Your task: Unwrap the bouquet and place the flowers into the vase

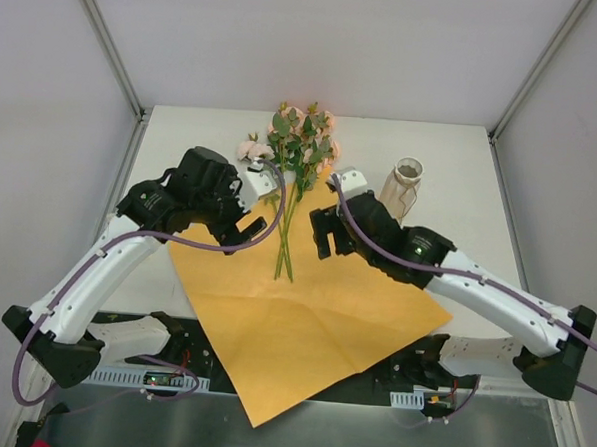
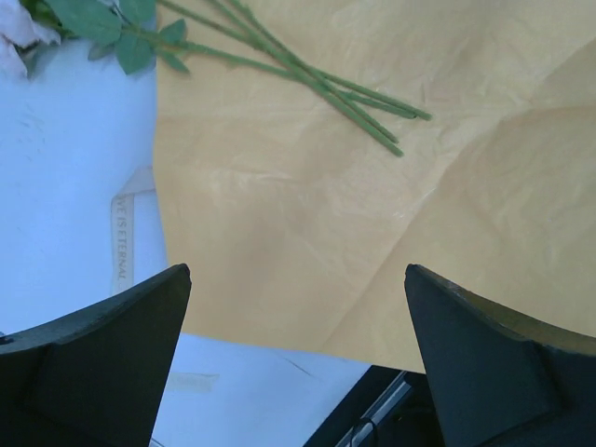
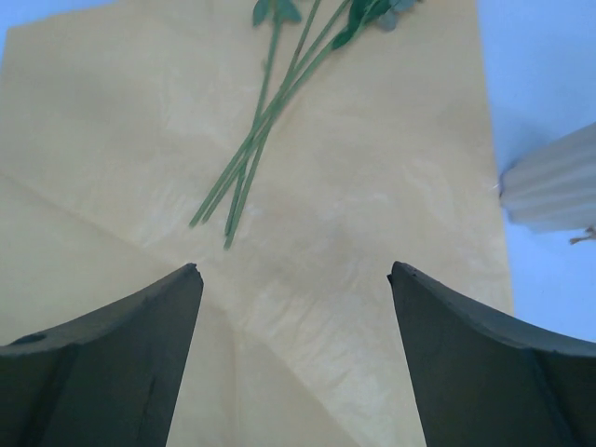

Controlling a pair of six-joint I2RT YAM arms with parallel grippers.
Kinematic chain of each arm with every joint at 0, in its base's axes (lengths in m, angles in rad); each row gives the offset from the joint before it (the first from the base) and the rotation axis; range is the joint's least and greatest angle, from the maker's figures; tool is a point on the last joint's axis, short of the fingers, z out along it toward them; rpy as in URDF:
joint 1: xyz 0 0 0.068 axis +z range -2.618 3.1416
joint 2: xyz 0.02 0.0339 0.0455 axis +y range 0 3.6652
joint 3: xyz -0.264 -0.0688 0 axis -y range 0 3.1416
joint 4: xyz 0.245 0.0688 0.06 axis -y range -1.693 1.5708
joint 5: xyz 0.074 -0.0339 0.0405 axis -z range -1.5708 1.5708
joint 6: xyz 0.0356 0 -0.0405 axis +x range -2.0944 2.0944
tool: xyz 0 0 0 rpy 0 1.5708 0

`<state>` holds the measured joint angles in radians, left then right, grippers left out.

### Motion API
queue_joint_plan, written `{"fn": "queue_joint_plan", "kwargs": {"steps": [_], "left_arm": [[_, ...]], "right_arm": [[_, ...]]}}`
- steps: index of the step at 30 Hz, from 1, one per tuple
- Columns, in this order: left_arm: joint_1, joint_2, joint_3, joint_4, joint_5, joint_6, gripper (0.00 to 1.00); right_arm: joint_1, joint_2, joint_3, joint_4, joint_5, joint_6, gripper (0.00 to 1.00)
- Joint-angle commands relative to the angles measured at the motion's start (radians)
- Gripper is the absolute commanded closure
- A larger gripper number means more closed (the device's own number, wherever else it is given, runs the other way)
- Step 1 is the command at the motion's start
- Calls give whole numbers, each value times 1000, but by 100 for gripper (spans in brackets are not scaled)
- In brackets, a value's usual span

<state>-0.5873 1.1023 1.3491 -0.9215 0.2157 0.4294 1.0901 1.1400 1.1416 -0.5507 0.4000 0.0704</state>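
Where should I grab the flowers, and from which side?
Probably take the flowers by the stems where they bunch together, flat on the orange paper. Come straight down with the right gripper, jaws across the bunch; the leafy heads spread too wide.

This was a robot lab cell: white panels point(image 1: 318, 44) on aluminium posts point(image 1: 108, 43) boxed in the white table point(image 1: 183, 139), with the left arm point(image 1: 85, 277) and right arm point(image 1: 495, 294) bolted at its near edge, trailing purple cables point(image 1: 192, 241).
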Motion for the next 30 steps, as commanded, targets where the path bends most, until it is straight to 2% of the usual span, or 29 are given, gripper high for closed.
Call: {"fn": "queue_joint_plan", "kwargs": {"steps": [1,4,11,15,23,30], "left_arm": [[49,57,-48,-8,-173,-60,1],[169,106,-102,12,-107,-133,1],[323,255,-153,90,-52,-227,2],[336,254,-191,150,-35,-267,1],[368,257,-237,177,-30,-248,1],[394,234,-248,179,-10,-207,1]], "right_arm": [[-108,179,138,58,-6,-89,17],[-179,326,210,119,-52,-74,22],[-260,642,345,236,-124,5,32],[-291,731,365,331,-158,46,34],[-325,929,466,360,-165,72,37],[-335,1015,506,350,-139,78,44]]}}
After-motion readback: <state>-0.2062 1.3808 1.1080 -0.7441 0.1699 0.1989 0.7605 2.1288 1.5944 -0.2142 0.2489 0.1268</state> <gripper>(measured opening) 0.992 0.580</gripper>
